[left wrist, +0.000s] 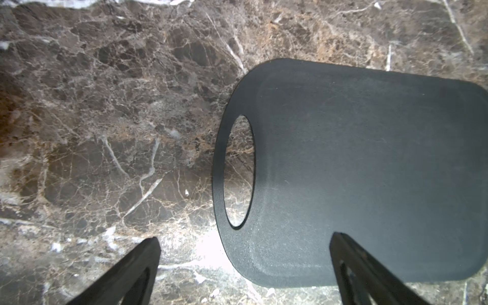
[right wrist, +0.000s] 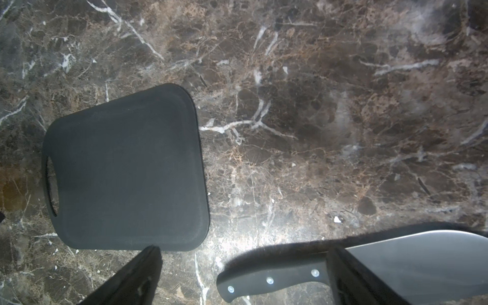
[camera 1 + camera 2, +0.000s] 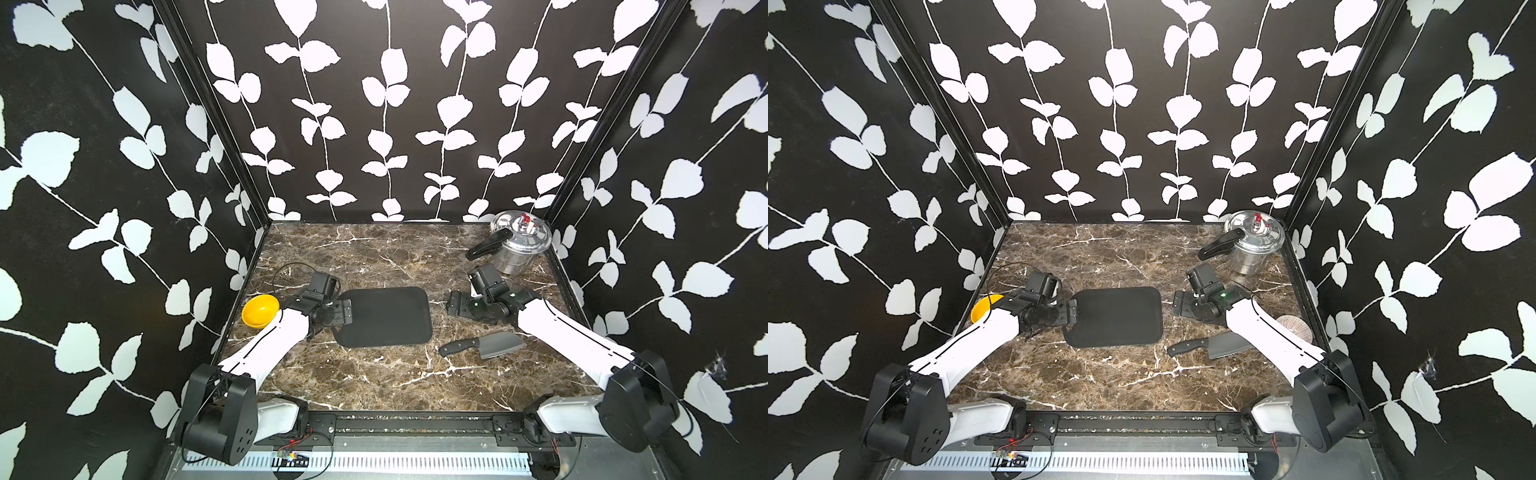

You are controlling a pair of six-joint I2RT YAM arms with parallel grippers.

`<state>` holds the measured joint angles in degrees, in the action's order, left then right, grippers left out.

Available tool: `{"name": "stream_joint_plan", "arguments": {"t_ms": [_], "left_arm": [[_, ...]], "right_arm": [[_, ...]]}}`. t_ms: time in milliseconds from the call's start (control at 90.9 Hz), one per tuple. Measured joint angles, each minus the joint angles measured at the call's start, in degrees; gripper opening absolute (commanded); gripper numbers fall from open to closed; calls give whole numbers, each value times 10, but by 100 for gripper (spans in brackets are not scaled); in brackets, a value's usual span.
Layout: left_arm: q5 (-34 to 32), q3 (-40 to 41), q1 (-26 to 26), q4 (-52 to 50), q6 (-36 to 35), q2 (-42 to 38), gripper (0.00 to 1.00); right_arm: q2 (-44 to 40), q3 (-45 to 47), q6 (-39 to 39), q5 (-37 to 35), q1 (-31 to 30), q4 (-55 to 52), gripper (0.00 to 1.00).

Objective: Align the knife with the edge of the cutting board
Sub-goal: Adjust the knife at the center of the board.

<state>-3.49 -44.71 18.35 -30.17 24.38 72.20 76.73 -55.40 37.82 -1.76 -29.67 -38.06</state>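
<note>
Nearest the front, the knife (image 3: 482, 345) is lying flat on the marble table (image 3: 374, 382), near the cutting board's (image 3: 384, 316) front right corner and slanting off its edge (not touching it). The right gripper (image 2: 244, 250) is hanging wide open and empty beyond the knife. The left gripper (image 1: 244, 240) is gaping empty over the board's cut-out end. A yellow bowl (image 3: 259, 309) and a pressure cooker (image 3: 519, 243) are sitting well apart.

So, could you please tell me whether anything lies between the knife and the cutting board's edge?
Nothing visible does. Only bare table separates the knife from the near right corner of the board. The right gripper is open above that gap, holding nothing, and the cooker stands far back.
</note>
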Motion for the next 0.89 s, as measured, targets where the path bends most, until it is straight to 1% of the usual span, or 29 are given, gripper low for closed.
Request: {"name": "stream_joint_plan", "arguments": {"t_ms": [154,363,440,506,572,660,781,891], "left_arm": [[-2,-23,0,1,5,14,98],[3,-75,0,-1,10,48,98],[7,-90,0,-2,11,56,98],[10,-102,0,-2,11,62,98],[13,-112,0,-3,11,68,99],[18,-121,0,-3,11,75,99],[22,-123,0,-6,10,78,99],[24,-123,0,-10,9,79,99]], "right_arm": [[-13,7,23,2,0,-18,97],[-53,75,76,22,-6,-28,90],[-61,91,93,24,-18,-39,82],[-69,103,107,27,-31,-44,78],[-83,119,123,28,-40,-45,78],[-109,151,157,24,-43,-48,81],[-151,209,205,22,-35,-36,79],[-141,231,235,32,-28,-5,80]]}}
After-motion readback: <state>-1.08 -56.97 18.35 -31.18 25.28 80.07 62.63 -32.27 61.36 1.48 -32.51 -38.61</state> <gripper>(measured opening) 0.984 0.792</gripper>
